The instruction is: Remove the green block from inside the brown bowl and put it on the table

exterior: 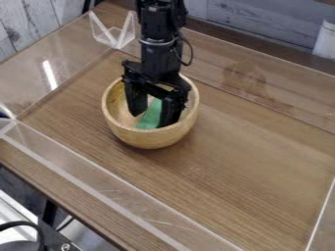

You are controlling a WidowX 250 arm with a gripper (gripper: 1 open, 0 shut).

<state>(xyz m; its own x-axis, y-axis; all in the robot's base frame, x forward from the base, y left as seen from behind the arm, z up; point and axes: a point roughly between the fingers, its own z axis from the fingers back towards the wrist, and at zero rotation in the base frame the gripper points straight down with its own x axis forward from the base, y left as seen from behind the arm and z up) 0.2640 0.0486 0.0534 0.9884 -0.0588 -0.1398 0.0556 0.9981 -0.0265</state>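
A round tan wooden bowl (pixel 132 135) sits in the upper middle of the frame, a little left of center, on the brown wood-grain worktop (pixel 242 167). Inside the bowl, toward its middle, lies the green block (pixel 151 116), partly hidden by the black gripper (pixel 152 111). The gripper reaches down from the top of the frame, at the end of a black robot arm (pixel 159 22), with its fingertips within the bowl's rim. Its jaws stand open, one finger on the left and one on the right, and the green of the block shows between them. The fingertips look close to the block, though at this size I cannot tell whether either one touches it. A thin dark cable loops out on the right side of the arm. Low clear walls run along the edges of the worktop, one of them slanting from the left side of the frame down toward the bottom. Gray wooden boards (pixel 249 22) fill part of the top of the frame, and a white object (pixel 326 39) stands at the upper right edge. Black and white equipment (pixel 23 233), cut off by the frame, shows in the lower left corner.
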